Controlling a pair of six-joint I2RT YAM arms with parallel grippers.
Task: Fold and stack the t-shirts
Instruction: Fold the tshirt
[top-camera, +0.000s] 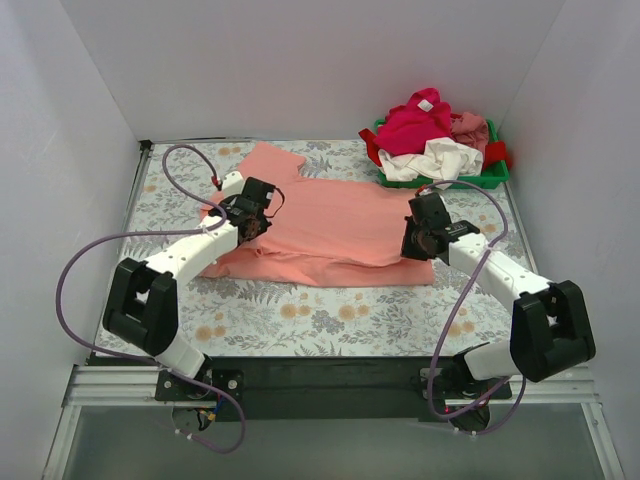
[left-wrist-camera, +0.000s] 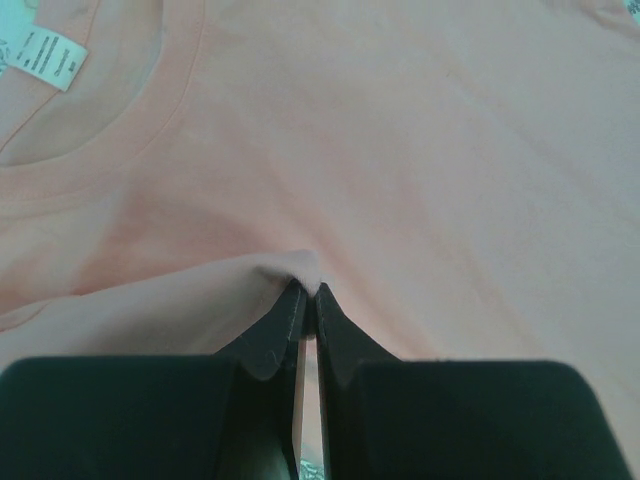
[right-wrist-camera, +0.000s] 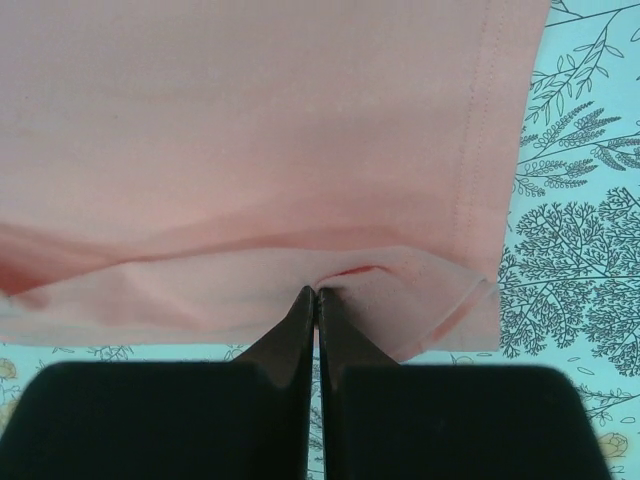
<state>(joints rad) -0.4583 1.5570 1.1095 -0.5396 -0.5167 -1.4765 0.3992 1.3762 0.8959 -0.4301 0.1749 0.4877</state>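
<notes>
The salmon-pink t-shirt lies spread across the middle of the table, its near long edge folded over onto itself. My left gripper is shut on a pinch of the shirt near the collar end; in the left wrist view the cloth bunches at the tips, with the collar and white label beyond. My right gripper is shut on the folded edge near the hem end. Magenta, white, red and dusty pink shirts lie heaped at the back right.
The heap sits in a green plastic tray at the back right corner. White walls close in the table on the left, back and right. The floral tablecloth shows along the near edge in front of the shirt.
</notes>
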